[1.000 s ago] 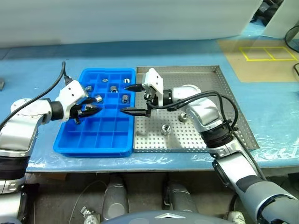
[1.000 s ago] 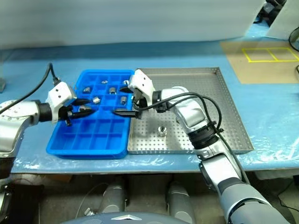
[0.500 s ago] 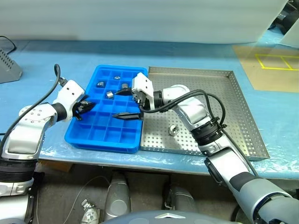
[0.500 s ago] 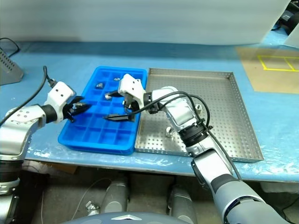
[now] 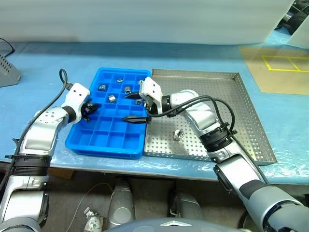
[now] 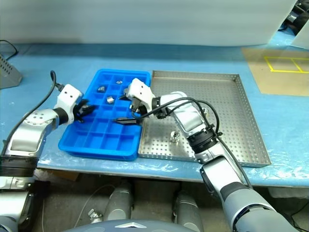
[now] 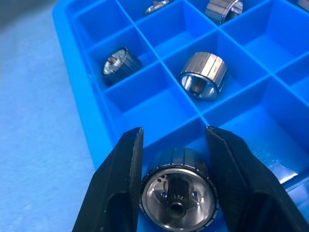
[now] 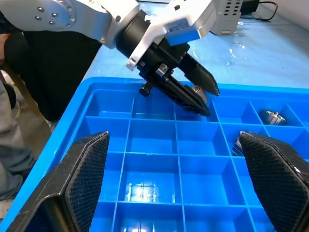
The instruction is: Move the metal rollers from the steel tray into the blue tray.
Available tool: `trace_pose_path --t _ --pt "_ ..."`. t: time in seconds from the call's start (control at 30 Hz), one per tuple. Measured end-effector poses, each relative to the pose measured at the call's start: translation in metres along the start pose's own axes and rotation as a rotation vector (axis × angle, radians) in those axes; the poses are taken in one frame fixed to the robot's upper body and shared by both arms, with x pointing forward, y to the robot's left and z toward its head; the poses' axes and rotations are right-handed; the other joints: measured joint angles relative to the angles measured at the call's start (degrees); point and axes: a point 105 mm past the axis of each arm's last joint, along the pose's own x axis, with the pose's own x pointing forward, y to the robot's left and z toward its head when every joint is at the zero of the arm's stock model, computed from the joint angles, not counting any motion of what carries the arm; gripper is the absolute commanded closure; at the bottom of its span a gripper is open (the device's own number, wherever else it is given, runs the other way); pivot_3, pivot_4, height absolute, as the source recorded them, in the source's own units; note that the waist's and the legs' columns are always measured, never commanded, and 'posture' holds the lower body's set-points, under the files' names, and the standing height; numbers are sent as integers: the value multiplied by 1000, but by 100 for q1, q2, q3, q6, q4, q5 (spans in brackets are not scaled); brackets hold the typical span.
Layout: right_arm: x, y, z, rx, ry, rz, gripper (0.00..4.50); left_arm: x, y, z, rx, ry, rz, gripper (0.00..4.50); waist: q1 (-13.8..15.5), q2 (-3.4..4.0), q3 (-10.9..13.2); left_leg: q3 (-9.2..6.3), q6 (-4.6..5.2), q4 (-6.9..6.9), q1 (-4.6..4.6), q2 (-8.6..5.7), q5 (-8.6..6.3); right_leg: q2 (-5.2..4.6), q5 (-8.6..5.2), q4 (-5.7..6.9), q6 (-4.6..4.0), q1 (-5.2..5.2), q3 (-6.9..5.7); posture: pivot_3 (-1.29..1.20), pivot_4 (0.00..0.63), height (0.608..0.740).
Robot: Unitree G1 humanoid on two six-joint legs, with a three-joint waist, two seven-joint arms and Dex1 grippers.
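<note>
The worktop (image 5: 203, 58) is covered in light blue sheeting. On it, the blue tray (image 5: 107, 140) lies directly beside the steel tray (image 5: 241, 111), their long edges touching or nearly so. A taped yellow rectangle (image 5: 285, 63) marks a brown patch at the far right corner, and a grey object (image 5: 7, 72) sits at the far left edge, partly cut off. A black cable (image 5: 48, 104) runs along the left arm.

Metal rollers (image 5: 111, 98) occupy several compartments in the far rows of the blue tray; at least four show in the head views, with others hidden behind the right arm. One roller (image 5: 178, 134) lies on the perforated floor of the steel tray, towards its near left part, clear of both arms.

The right arm reaches across from the steel tray, and the right gripper (image 5: 135, 107) hangs over the right-hand columns of the blue tray with its fingers spread wide and nothing between them. It stands between the camera and part of the tray's far rows.

The left gripper (image 7: 175, 191) is over the left edge of the blue tray, pinching a held roller (image 7: 177, 197) by its ribbed sides, the bored end face toward the wrist camera. Whether that roller touches the tray cannot be determined.
</note>
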Motion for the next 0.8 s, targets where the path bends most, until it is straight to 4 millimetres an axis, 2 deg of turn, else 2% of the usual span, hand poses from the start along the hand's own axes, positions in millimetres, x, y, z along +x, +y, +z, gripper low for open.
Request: trace_pose_path --t 0.2,0.27,0.33,0.43,0.6,0.73,0.8 --pt "-3 -2 -4 4 10 -21 0 9 -5 2 -8 -13 -9 2812 -1 -1 -1 0 -3 3 1 0 2 -1 2 3 0 1 0 173 150 740" --pt "-4 -3 -5 5 15 -26 0 9 -5 2 -12 -15 -10 2082 -2 -1 -1 -1 -4 3 1 0 3 0 2 4 0 1 0 171 150 740" --pt "-4 -3 -5 4 16 -28 0 10 -6 2 -19 -17 -17 1617 -2 -1 -1 0 -4 4 1 0 3 -1 2 4 0 1 0 169 150 740" --pt "-4 -3 -5 3 17 -29 0 10 -9 1 -28 -13 -35 547 -3 -1 -1 -1 -4 4 0 1 3 0 2 4 0 1 -1 168 150 740" --pt "-4 -4 -6 6 19 -42 0 9 -12 5 -30 -23 -57 547 -5 -1 -1 -1 -4 4 0 2 3 0 2 4 -1 1 -2 159 150 740" --pt "-8 -6 -11 8 34 -54 0 2 -25 26 -11 -105 -148 547 -3 -1 -1 -1 -4 4 -1 1 3 -1 1 3 -2 2 -2 133 150 740" --pt "-20 -12 -14 7 56 -76 0 -4 -38 40 5 -160 -231 547 7 -1 -1 0 -3 8 -5 0 2 -4 1 2 -2 3 -5 122 150 740"
